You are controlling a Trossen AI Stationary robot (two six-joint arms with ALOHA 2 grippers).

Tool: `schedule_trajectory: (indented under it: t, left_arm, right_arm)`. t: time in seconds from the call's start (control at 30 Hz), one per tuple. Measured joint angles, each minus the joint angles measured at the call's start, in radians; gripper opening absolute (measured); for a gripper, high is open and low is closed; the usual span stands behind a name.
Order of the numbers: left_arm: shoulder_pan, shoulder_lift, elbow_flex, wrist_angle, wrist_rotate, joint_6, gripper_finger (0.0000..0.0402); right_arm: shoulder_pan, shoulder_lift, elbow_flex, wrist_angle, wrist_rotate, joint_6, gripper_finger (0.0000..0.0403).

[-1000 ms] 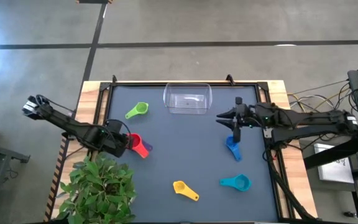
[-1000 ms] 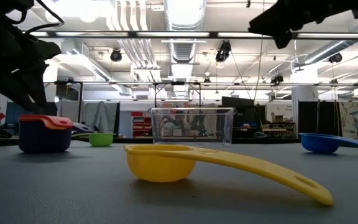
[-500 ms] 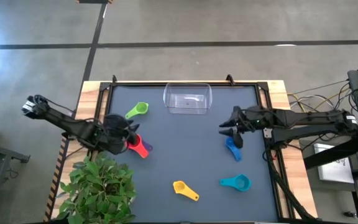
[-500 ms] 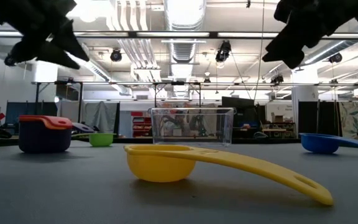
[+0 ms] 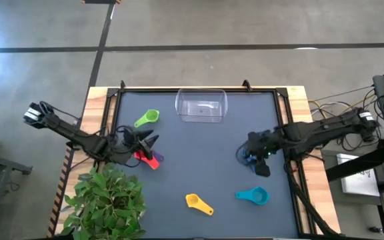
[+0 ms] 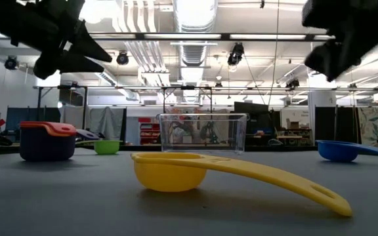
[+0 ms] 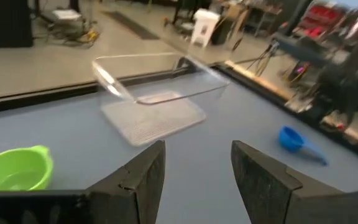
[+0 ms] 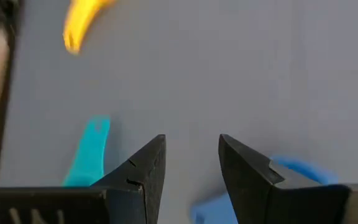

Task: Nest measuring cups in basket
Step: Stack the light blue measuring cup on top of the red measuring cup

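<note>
Now | right fingers [image 8: 188, 168] parted over blue cup [image 8: 297, 171] | left fingers [image 7: 194, 177] parted, empty

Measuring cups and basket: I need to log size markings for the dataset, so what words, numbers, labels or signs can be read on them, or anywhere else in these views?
None can be read.
Measuring cups: the yellow cup, blue cup, green cup and teal cup show no legible marking.
Basket: clear plastic, no label visible.
Room behind the table, low view: any signs there are too small and blurred to read.
</note>
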Motion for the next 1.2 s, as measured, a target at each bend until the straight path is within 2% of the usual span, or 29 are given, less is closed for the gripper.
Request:
schedule_trajectory:
  t: [0.13, 0.2, 0.67, 0.87, 1.2]
  left_arm:
    - [-0.001, 0.000, -0.071, 0.235, 0.005, 0.123, 0.0167]
    - [-0.001, 0.000, -0.090, 0.298, 0.009, 0.172, 0.0167]
    - [-0.001, 0.038, -0.094, 0.310, 0.014, 0.198, 0.0167]
    - [-0.001, 0.046, -0.094, 0.314, 0.029, 0.190, 0.0167]
    - [-0.001, 0.046, -0.093, 0.314, 0.029, 0.201, 0.0167]
  right_arm:
    - [0.074, 0.076, -0.003, -0.082, 0.000, 0.034, 0.0136]
    - [0.110, 0.105, -0.009, -0.097, 0.000, 0.061, 0.0136]
    - [0.336, 0.267, -0.015, 0.009, -0.009, 0.256, 0.0139]
    - [0.377, 0.261, -0.026, -0.005, -0.004, 0.557, 0.0141]
    - [0.478, 0.199, -0.062, 0.002, 0.042, 0.930, 0.0141]
